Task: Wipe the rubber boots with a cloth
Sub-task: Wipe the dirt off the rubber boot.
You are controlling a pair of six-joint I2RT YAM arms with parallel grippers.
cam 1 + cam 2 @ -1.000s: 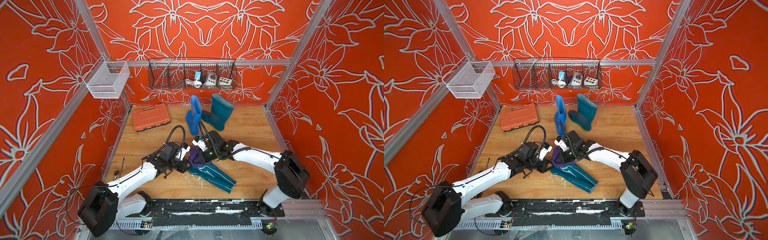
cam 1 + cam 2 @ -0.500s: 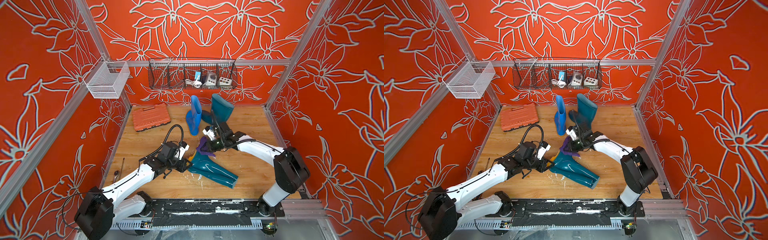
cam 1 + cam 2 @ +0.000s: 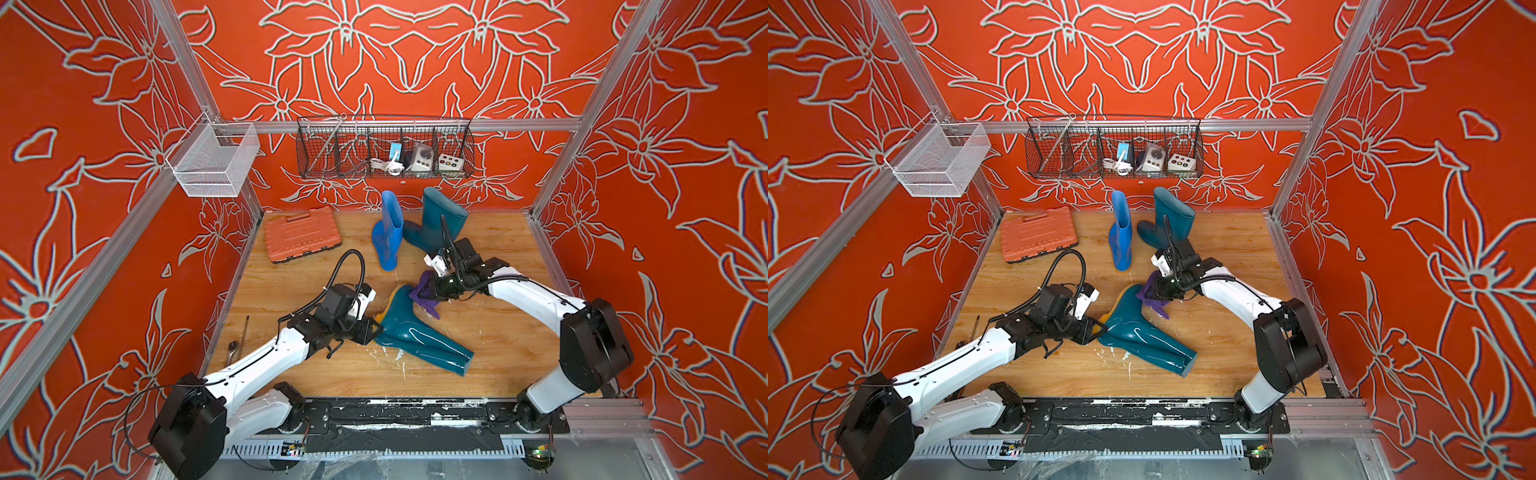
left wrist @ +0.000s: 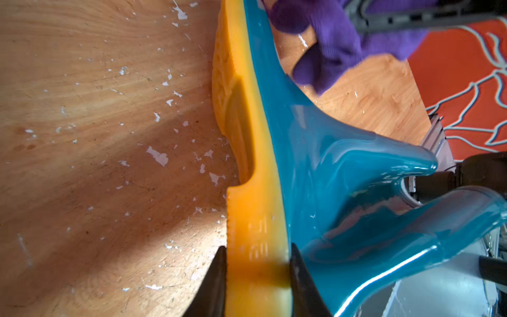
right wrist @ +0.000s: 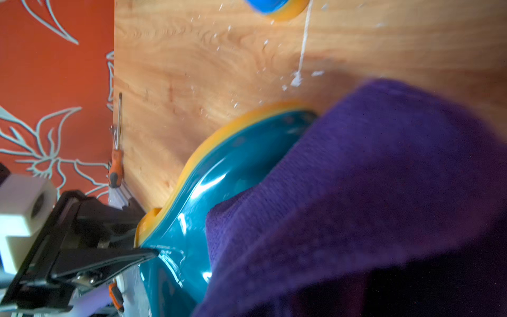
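— Left side?
— Your left gripper [image 4: 258, 271] is clamped on the yellow heel sole of the lying teal boot [image 3: 415, 336]. The arm reaches low from the tabletop's [image 3: 291, 291] front-left corner.
— Right?
— Your right gripper [image 3: 426, 291] is pinched tight on the purple cloth [image 3: 430, 307], wrist bent down, cloth against that boot's foot mid-table. The blue boot [image 3: 388, 232] and second teal boot [image 3: 440, 220] stand near the back edge.
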